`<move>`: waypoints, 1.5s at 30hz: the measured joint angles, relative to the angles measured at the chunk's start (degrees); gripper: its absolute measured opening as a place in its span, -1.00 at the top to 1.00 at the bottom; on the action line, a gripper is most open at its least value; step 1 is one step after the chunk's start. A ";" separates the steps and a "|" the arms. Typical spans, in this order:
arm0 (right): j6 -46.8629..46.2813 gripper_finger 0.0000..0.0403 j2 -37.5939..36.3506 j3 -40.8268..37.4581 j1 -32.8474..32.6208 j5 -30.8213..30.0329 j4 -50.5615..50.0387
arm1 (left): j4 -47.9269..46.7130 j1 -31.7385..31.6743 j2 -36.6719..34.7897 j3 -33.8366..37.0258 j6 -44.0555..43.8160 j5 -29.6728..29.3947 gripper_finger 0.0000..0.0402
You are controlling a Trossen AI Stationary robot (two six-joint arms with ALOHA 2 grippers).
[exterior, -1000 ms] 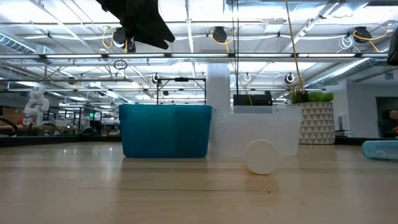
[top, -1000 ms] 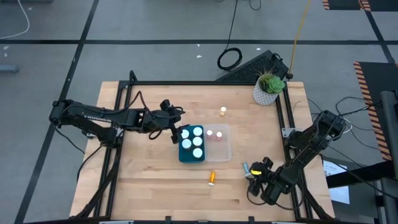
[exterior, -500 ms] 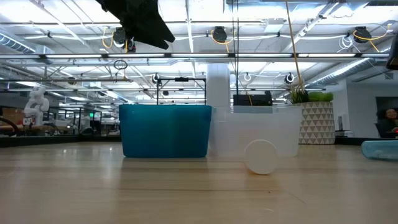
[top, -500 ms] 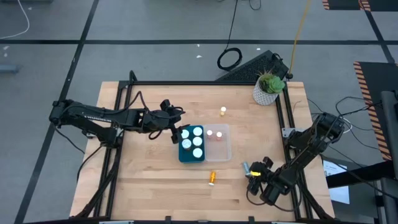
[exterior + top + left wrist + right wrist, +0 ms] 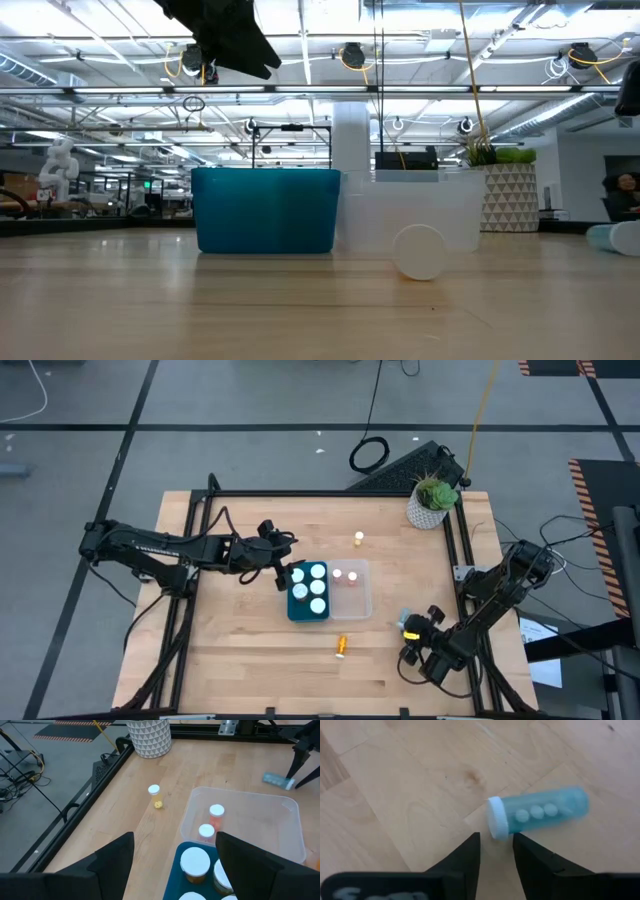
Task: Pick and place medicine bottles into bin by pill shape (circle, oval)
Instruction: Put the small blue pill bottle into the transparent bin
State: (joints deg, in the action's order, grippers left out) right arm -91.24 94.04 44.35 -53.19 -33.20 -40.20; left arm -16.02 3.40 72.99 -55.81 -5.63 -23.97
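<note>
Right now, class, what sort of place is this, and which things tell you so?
Probably a robotics lab in an open industrial hall: a framed wooden table, exposed ceiling lights in the low view, and cables on a floor with hazard tape.

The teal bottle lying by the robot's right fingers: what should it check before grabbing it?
1. Teal plastic pill bottle with a white cap in view: ok, it lies on its side on the wooden table.
2. Right gripper lined up: not ok, the fingers sit beside the cap, not around the bottle.
3. Fingers wide enough: not ok, the gap looks narrower than the bottle.
4. Pill shape readable: ok, round pills show through the body.
5. Bins reachable: ok, the teal plastic bin and clear plastic bin stand mid-table.
6. Left gripper out of the way: ok, it hangs by the teal bin.
</note>
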 joint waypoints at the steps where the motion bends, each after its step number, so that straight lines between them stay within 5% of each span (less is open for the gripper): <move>1: -0.45 0.42 0.00 0.01 -0.02 0.04 -0.31 | -0.01 0.00 0.00 0.00 0.00 -0.02 -0.42; 13: 0.10 -0.20 -0.81 -0.03 -0.11 0.94 -0.67 | -0.22 0.01 0.00 0.00 0.56 0.00 -0.42; 18: 0.31 -0.21 -5.06 -0.03 -0.17 1.58 -0.64 | -0.47 0.11 0.00 0.00 0.52 0.01 -0.42; 23: -3.42 -0.20 -7.51 -0.03 0.20 -5.80 0.47 | -0.43 0.11 0.00 0.00 0.52 0.07 -0.42; 30: 6.94 -0.19 -7.20 0.01 1.93 -10.91 6.64 | -0.19 0.11 0.00 0.00 0.58 0.13 -0.42; 45: 14.96 -0.14 -8.20 -0.58 2.09 4.99 5.39 | -0.19 1.22 0.00 0.00 1.07 0.15 -0.42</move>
State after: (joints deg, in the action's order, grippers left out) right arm -76.28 85.84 43.76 -51.10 -28.21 -34.81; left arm -16.21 4.62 72.99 -55.81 -4.56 -23.81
